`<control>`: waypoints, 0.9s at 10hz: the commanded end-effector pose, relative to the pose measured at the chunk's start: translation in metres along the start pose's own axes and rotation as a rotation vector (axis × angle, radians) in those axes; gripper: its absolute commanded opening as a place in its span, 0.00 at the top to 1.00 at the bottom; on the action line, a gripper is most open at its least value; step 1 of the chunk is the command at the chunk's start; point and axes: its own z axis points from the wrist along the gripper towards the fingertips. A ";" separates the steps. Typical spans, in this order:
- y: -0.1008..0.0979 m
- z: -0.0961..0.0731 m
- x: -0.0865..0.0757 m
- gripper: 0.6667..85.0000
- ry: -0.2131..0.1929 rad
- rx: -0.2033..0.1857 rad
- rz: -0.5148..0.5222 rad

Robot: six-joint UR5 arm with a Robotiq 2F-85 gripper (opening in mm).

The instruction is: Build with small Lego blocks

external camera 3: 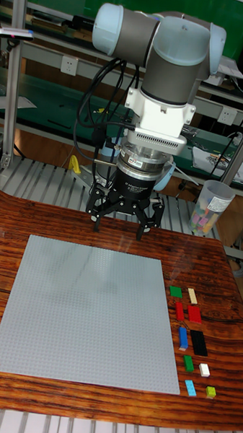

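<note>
A large grey baseplate (89, 309) lies flat on the wooden table, with no bricks on it. To its right sit several small Lego blocks in two short columns: a green one (176, 292), a cream one (192, 296), two red ones (194, 313), a blue one (183, 338), a black one (199, 342), another green (188, 362), a white one (204, 369), a light blue one (191, 389) and a yellow-green one (211, 392). My gripper (120, 226) hangs above the baseplate's far edge, fingers spread open, nothing between them.
A clear plastic cup (210, 206) holding coloured pieces stands at the back right, off the wooden board. Cables hang beside the arm's wrist (103, 129). Metal shelving and a green bench fill the background.
</note>
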 end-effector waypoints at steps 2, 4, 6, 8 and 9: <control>-0.011 -0.001 -0.013 0.99 -0.056 0.046 0.252; -0.012 0.000 -0.007 0.99 -0.035 0.050 0.252; -0.009 0.000 -0.004 0.99 -0.019 0.041 0.240; -0.011 0.000 -0.003 0.99 -0.019 0.048 0.214; -0.011 0.000 -0.001 0.99 -0.011 0.050 0.205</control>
